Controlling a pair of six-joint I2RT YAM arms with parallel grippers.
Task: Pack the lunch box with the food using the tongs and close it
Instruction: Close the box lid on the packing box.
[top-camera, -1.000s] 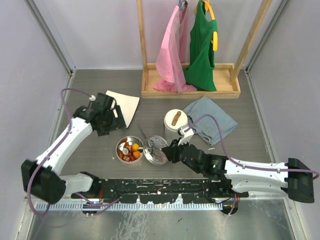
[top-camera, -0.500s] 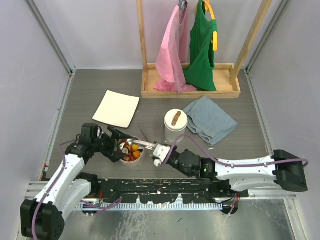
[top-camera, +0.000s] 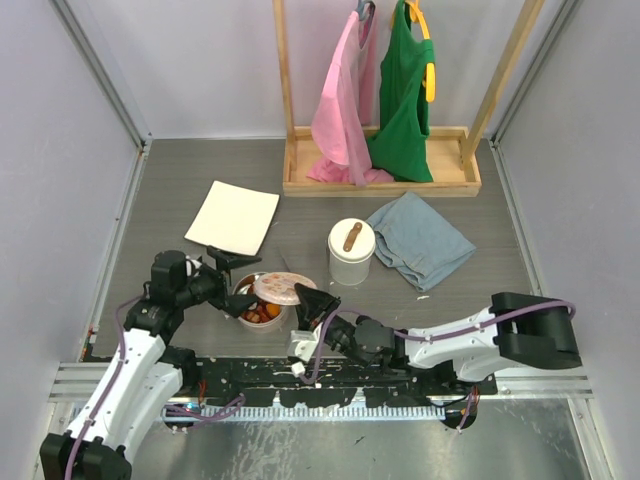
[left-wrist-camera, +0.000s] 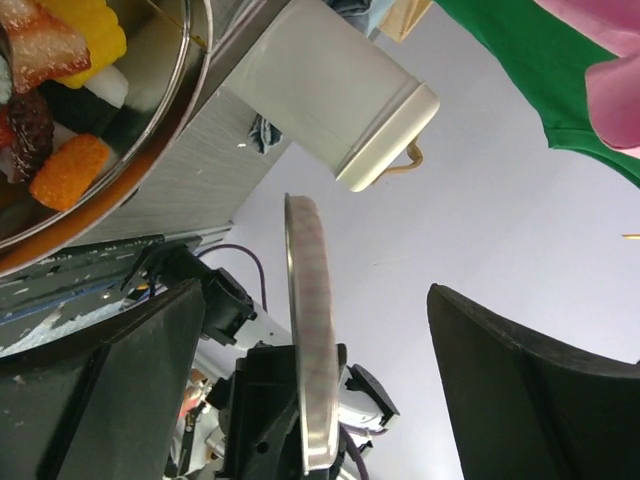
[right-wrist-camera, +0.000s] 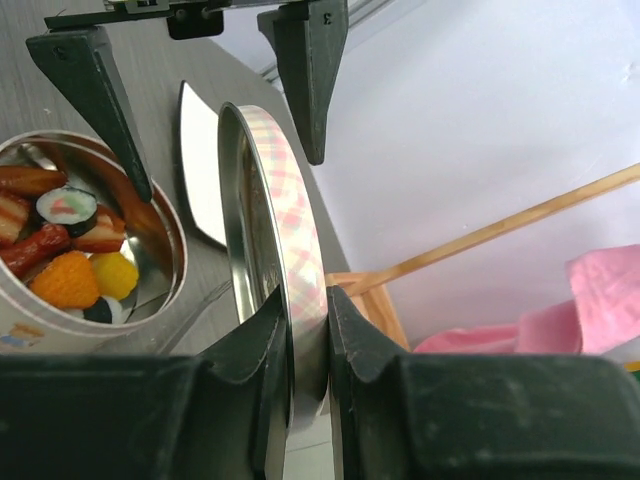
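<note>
The lunch box, a round metal tin, holds the food: orange, red and dark pieces, also seen in the left wrist view. My right gripper is shut on the rim of the checked lid, holding it tilted over the box; its fingers pinch the lid's edge. My left gripper stands open at the box's left, its jaws wide on either side of the lid's edge without touching it. The tongs lie on the table just behind, mostly hidden.
A white cup with a brown stick on its top stands right of the box. A white plate lies behind on the left, a blue cloth on the right, and a wooden rack with hanging clothes at the back.
My right gripper lifted the lid off the table and carried it left over the lunch box. My left arm came over from beside the plate to the box's left, jaws open.
</note>
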